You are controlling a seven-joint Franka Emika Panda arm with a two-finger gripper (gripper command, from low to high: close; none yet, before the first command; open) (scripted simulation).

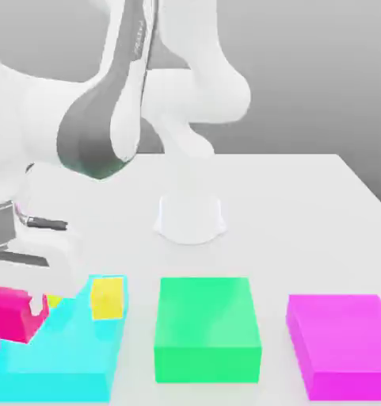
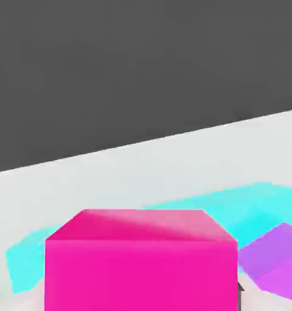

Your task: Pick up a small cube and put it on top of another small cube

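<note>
The small hot-pink cube [image 1: 5, 311] hangs tilted over the left end of the cyan block [image 1: 66, 357], at the exterior view's lower left. My gripper [image 1: 17, 319] is shut on it, and one white finger [image 1: 40, 308] shows against the cube's right side. In the hand view the hot-pink cube [image 2: 142, 261] sits very close, with the cyan block [image 2: 233, 203] behind it. A yellow small cube [image 1: 108, 297] rests on the cyan block's far right corner. A second yellow cube [image 1: 55, 300] peeks out behind the finger. A violet-purple cube [image 2: 274, 255] lies beside the hot-pink one.
A large green block [image 1: 207, 329] lies in the middle of the white table [image 1: 304, 214]. A flat magenta block [image 1: 342, 342] lies at the exterior view's right. The arm's white base [image 1: 190, 218] stands behind the green block.
</note>
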